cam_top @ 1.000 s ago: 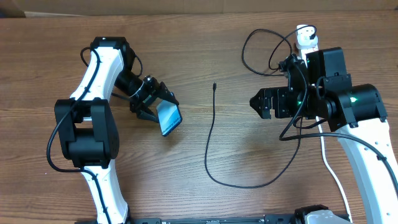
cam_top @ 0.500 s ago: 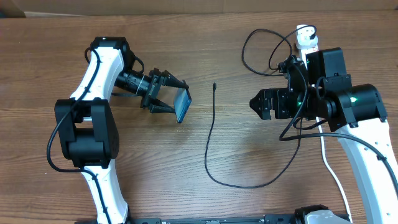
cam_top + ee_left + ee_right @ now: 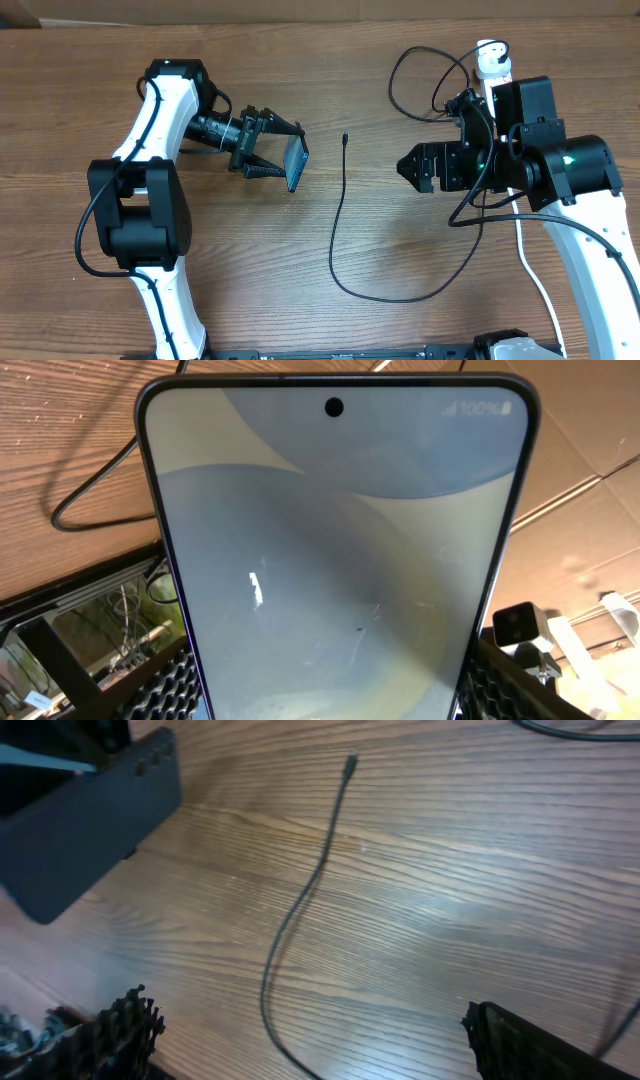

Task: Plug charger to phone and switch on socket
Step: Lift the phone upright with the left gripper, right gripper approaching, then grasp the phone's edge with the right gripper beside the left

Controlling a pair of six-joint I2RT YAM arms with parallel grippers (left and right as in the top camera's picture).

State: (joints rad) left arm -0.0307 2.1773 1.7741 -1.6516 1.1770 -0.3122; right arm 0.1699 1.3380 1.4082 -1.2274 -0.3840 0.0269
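Note:
The phone (image 3: 294, 163) is off the table and tilted on its edge, with my left gripper (image 3: 281, 157) shut on its lower end. In the left wrist view its lit screen (image 3: 340, 550) fills the frame between the two fingers (image 3: 165, 685). The charger's thin black cable (image 3: 337, 215) lies on the wood, its connector tip (image 3: 344, 139) a short way right of the phone. My right gripper (image 3: 408, 167) hangs open above the table, right of the cable. Its wrist view shows the cable (image 3: 300, 910), the tip (image 3: 350, 762) and the phone's dark back (image 3: 90, 820). The white socket (image 3: 492, 60) lies at the far right, partly hidden by the right arm.
The cable curves in a wide loop near the front (image 3: 390, 297) and coils again beside the socket (image 3: 420, 85). A white cord (image 3: 535, 280) runs down along the right arm. Bare wooden table (image 3: 300, 300) surrounds the arms.
My left gripper has carried the phone up and to the right toward the cable tip and turned it onto its edge. The right arm has hardly moved.

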